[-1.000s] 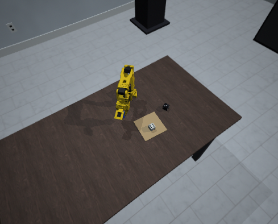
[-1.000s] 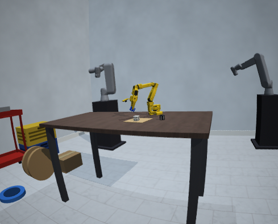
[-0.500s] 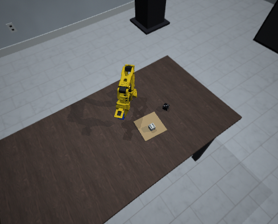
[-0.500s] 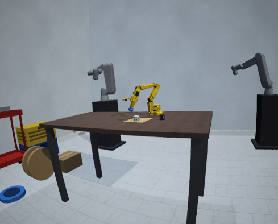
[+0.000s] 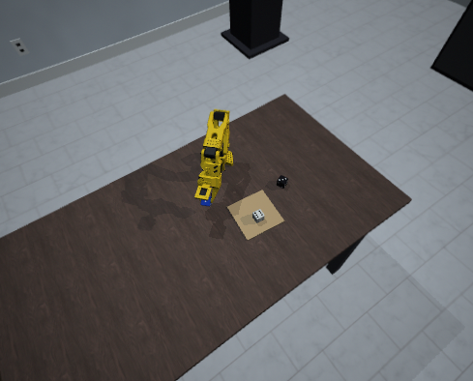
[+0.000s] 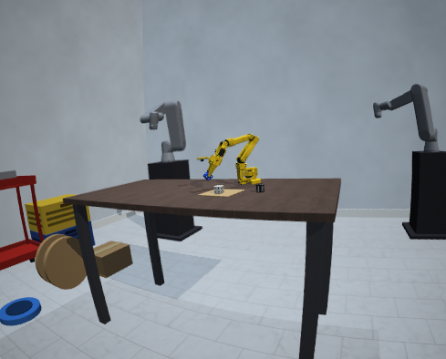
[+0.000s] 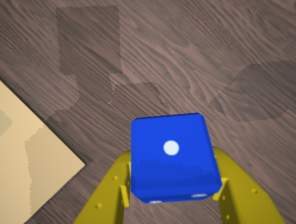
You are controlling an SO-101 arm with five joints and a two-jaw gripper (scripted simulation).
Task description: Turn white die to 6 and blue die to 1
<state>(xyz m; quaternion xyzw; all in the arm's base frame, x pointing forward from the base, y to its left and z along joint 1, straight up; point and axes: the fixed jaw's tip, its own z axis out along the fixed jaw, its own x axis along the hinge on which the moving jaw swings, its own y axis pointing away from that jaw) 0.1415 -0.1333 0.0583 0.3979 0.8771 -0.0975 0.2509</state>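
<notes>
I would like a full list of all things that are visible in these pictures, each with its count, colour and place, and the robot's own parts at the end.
table: one, dark brown wood, black legs, middle of the room
mat: one, tan, flat on the table
white die: one, white, on the mat
black die: one, black, on the table beside the mat
blue die: one, blue, held above the table, off the mat, one-pip face toward the wrist camera
grey arms on black pedestals: two, behind the table
cart: one, red, far left
crate: one, yellow and blue, by the cart
discs: two, tan, on the floor
cardboard box: one, brown, on the floor beside the discs
ring: one, blue, on the floor
arm: one, yellow
gripper: one, yellow, closed on the blue die
</notes>
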